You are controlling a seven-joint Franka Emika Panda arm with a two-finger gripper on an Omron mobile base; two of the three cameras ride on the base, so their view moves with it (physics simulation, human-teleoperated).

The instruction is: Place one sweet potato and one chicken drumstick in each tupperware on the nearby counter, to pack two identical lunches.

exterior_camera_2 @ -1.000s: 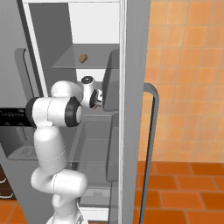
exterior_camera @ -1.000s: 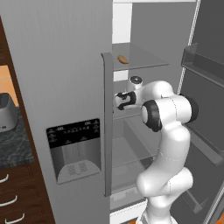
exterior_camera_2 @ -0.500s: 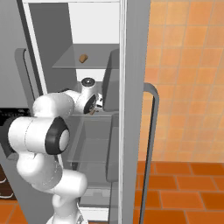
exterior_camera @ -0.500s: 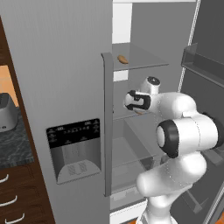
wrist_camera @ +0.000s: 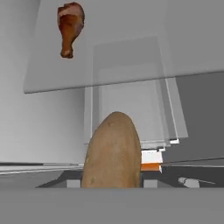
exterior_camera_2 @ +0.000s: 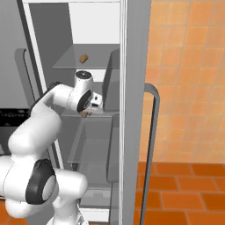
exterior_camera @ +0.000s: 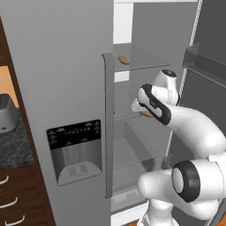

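The gripper (exterior_camera_2: 88, 110) is closed on a sweet potato (wrist_camera: 113, 151), which fills the lower middle of the hand view as a tan oblong lump standing up between the fingers. In the base views the hand sits inside an open fridge (exterior_camera: 145, 26), just over its middle glass shelf (exterior_camera_2: 88, 116), with a brown bit of the potato showing under the wrist. On the upper glass shelf (exterior_camera: 141, 62) lies a small brown piece. A red-brown chicken drumstick (wrist_camera: 70, 27) rests farther off on a glass shelf, seen in the hand view.
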